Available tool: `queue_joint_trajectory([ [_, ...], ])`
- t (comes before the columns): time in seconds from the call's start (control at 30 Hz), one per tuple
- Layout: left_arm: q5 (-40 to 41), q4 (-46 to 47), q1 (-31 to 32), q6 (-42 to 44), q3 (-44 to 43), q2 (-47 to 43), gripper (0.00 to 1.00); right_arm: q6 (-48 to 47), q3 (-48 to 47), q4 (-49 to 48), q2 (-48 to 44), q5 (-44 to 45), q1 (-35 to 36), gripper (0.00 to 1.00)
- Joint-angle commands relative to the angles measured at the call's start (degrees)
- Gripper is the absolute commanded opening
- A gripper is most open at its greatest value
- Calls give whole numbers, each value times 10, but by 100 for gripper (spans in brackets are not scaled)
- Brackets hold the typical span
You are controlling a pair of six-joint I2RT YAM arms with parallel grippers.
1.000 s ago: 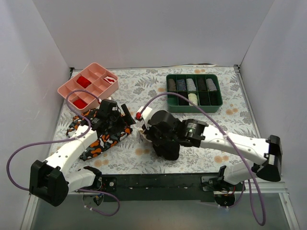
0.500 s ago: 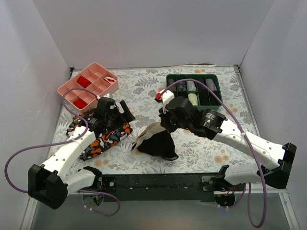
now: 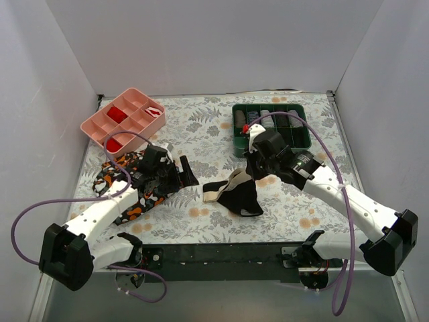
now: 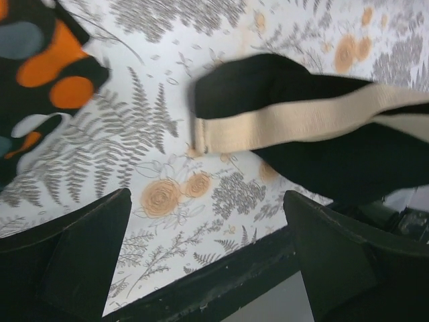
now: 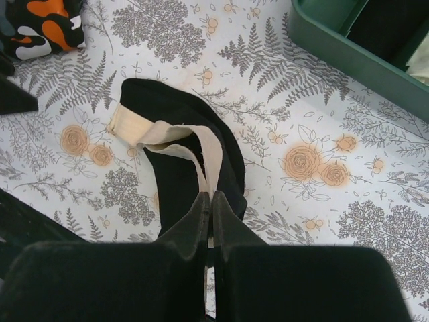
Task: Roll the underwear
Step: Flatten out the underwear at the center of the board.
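The underwear (image 3: 238, 193), black with a cream waistband, hangs from my right gripper (image 3: 249, 173) with its lower part on the floral table in the middle. The right wrist view shows the right gripper (image 5: 209, 196) shut on the waistband, the black fabric (image 5: 181, 174) draped below. My left gripper (image 3: 182, 173) is open and empty, left of the underwear and apart from it. In the left wrist view the underwear (image 4: 315, 131) lies ahead of the open left gripper (image 4: 208, 221), at upper right.
An orange, black and white patterned cloth (image 3: 144, 194) lies under my left arm. A pink compartment tray (image 3: 94, 124) stands at back left. A green bin (image 3: 236, 144) with rolled garments stands at back right, just behind my right gripper. White walls enclose the table.
My right gripper has carried the underwear right and toward the back. The garment now hangs stretched from the waistband. My left gripper shifted slightly right.
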State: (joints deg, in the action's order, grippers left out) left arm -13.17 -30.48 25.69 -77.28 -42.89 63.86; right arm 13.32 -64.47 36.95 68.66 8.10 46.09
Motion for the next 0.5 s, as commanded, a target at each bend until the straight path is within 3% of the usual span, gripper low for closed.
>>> queue_joint_trajectory([
  [0.0, -14, 39, 79, 24, 3, -8, 98, -14, -3, -34, 6, -19, -22, 1],
  [0.2, 18, 58, 112, -52, 6, 84, 97, -14, 2, -44, 7, -42, -35, 1],
  [0.47, 46, 107, 113, -112, -3, 144, 83, -10, 20, -46, -9, -55, -39, 1],
])
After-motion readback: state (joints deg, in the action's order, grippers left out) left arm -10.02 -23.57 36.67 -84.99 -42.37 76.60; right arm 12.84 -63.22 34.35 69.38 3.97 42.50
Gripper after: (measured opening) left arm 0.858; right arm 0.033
